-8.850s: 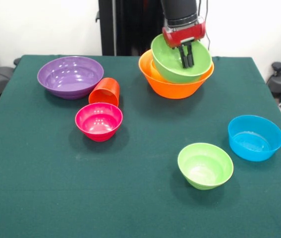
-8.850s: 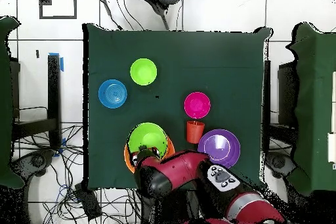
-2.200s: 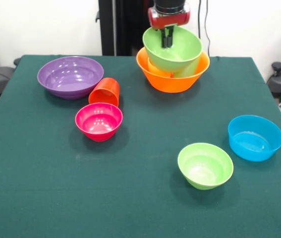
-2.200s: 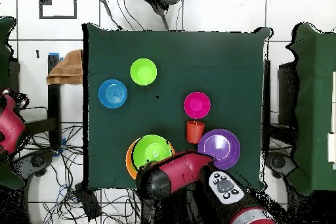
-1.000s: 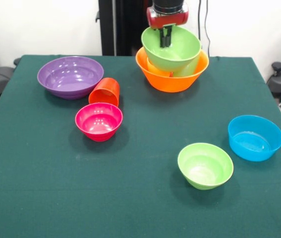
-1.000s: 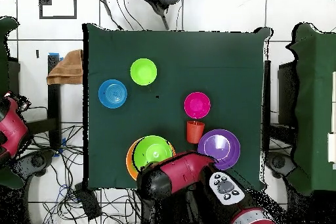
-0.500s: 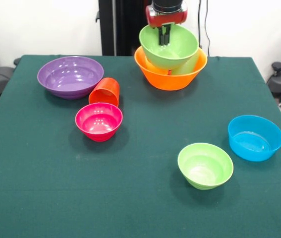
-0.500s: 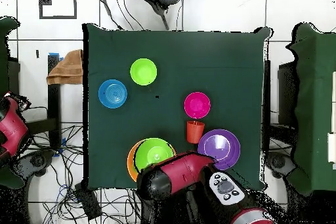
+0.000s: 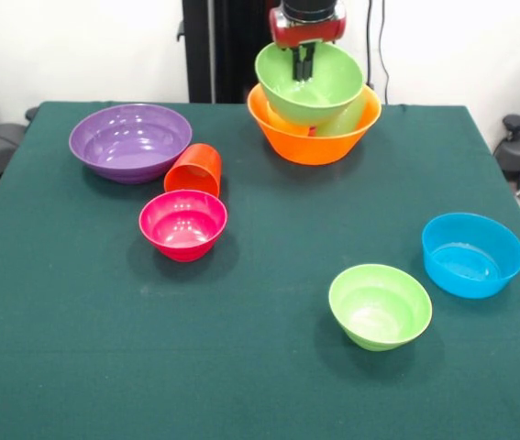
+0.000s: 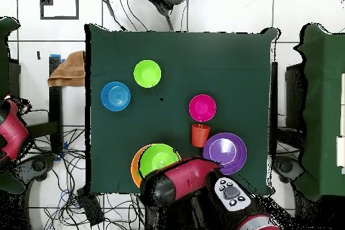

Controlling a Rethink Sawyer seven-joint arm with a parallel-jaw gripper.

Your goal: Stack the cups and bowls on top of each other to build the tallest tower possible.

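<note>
My gripper [image 9: 303,66] is sitting at the top centre of the front view, its dark fingers closed together over the far rim of the large light-green bowl [image 9: 319,90] and gripping it. That bowl is tilting toward the camera and resting on tumblers, a yellow-orange one [image 9: 284,123] and a pale green one [image 9: 351,116] partly showing under it, all inside the large orange bowl [image 9: 313,147], forming the tower at the table's upper centre. In the overhead view the same bowls [image 10: 156,157] are lying at the lower centre, partly covered by my red arm [image 10: 192,177]. The wide purple bowl [image 9: 130,140] is standing at the upper left of the front view, with the orange-red cup [image 9: 194,170] lying on its side just beside it and touching the small pink-red bowl [image 9: 183,224] below it. The small light-green bowl [image 9: 380,305] is sitting at the lower right, near the blue bowl [image 9: 472,254] at the right edge.
</note>
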